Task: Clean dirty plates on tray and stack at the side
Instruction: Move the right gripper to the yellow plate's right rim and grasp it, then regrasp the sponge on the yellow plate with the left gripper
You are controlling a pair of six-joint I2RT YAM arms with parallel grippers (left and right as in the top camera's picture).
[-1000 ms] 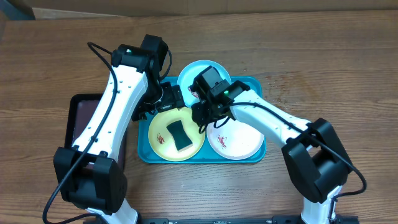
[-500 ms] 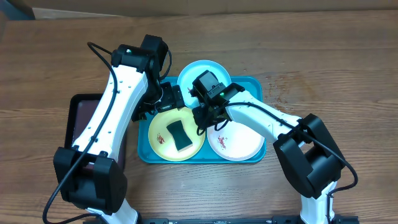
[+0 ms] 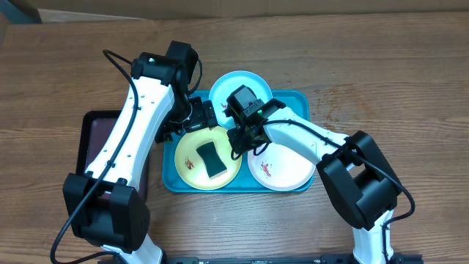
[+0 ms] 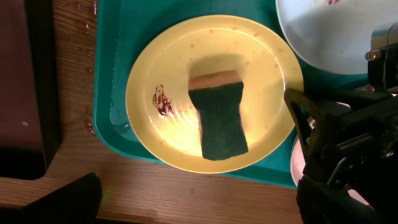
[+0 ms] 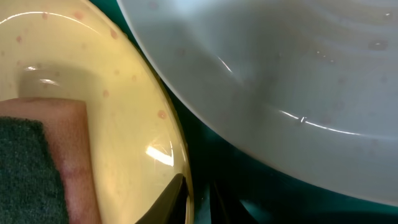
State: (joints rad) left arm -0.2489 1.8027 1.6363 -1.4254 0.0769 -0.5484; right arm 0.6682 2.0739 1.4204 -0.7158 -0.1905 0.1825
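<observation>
Three plates lie in the teal tray (image 3: pixel 302 99): the yellow-green plate (image 3: pixel 189 158) front left, the white plate (image 3: pixel 287 169) front right, the light blue plate (image 3: pixel 227 86) at the back, its far edge over the tray's rim. None is stacked at the side yet, so by my judgement the task is near its start. Reddish-brown smears show on the yellow-green plate (image 4: pixel 163 99) and on the white plate; the blue plate's surface, mostly in view, has a reddish smear too. A sponge (image 4: pixel 219 115), green scouring face up with a tan layer below, rests on the yellow-green plate, held by neither tool. My right tool (image 5: pixel 198 198) sits low at that plate's right rim, just beside the white plate; its fingers stand narrow, one either side of the rim's edge, though I cannot tell whether they grip it. My left tool (image 3: pixel 196 116) hovers wide and empty above the tray's back left. A dark maroon tray (image 3: pixel 91 143) lies on the bench (image 3: pixel 410 66), left of the teal tray.
</observation>
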